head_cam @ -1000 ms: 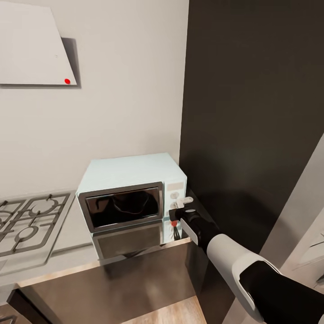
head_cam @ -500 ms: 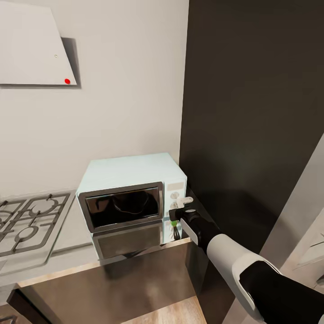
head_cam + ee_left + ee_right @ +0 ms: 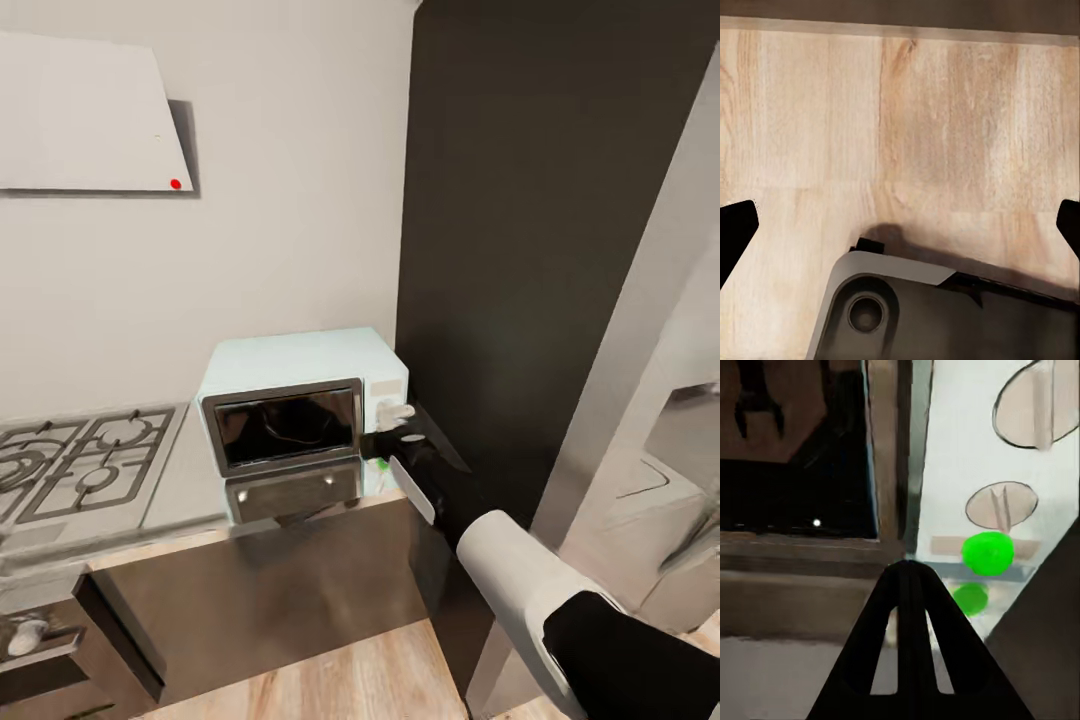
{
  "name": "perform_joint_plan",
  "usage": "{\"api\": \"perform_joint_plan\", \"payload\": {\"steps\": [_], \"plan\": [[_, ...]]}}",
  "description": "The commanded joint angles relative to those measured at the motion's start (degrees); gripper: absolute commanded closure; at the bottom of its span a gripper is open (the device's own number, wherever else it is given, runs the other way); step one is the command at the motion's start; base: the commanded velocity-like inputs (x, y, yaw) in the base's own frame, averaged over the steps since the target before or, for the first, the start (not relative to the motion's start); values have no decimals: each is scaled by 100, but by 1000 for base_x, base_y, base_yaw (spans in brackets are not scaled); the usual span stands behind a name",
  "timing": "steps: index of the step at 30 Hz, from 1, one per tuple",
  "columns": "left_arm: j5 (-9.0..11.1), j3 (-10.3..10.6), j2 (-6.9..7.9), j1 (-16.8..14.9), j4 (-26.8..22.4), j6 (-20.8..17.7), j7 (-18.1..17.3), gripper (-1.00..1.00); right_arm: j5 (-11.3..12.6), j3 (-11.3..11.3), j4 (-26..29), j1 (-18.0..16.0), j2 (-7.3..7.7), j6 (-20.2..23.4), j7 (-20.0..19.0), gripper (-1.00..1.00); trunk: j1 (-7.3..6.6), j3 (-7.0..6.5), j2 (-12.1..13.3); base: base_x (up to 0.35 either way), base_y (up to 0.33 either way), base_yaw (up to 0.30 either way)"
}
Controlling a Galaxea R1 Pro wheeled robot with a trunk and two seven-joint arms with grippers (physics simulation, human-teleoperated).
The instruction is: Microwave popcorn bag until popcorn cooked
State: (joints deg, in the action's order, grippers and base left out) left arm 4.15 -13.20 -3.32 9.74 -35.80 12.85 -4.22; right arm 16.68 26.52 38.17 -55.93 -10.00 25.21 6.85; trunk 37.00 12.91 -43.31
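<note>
The button on the microwave [image 3: 305,415] panel, red a second ago, now glows as a green light [image 3: 988,551]. That suggests the oven has been switched on and heating is under way, so the task looks to be in its last stretch. The whole head view has also shifted since then: more hob [image 3: 85,460] and cabinet front show, which is the camera backing off, not the things moving.

The microwave sits on the countertop [image 3: 185,480] at the far end, against the dark tall cabinet [image 3: 540,250] at its 3 o'clock, with the hob at its 9 o'clock. Its long axis runs side to side along the wall. The dark glass door is shut and faces the robot, and the control panel with its knobs is on the right-hand end.

The bag cannot be made out behind the dark glass, so I judge that it is inside rather than seeing it.

The right gripper [image 3: 905,585] has its fingers pressed together, holding nothing, with the tip just left of the green light and near the panel's lower corner. The left gripper [image 3: 900,225] hangs over the wood floor [image 3: 907,127], fingers spread wide and empty.
</note>
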Motion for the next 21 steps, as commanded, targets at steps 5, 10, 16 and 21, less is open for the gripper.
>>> {"api": "perform_joint_plan", "payload": {"steps": [5,10,16,21], "plan": [[43,-24,-10,-67,-7,-2,-44,-100,29,-7,2896,1053,546,1115,60,100,-2,8,-6,-342,0,0],[51,-25,-11,-83,-6,-2,-44,-100,18,-49,4945,2397,1257,1414,96,100,-2,8,-6,-342,0,0],[51,-58,-11,-82,-6,-3,-44,-100,-26,-44,5238,3318,1523,1321,112,100,-2,8,-6,-343,0,0],[51,-85,-4,-78,-6,-2,-44,-100,-565,-31,4802,4669,1730,82,180,100,-2,8,-6,-342,0,0]]}}
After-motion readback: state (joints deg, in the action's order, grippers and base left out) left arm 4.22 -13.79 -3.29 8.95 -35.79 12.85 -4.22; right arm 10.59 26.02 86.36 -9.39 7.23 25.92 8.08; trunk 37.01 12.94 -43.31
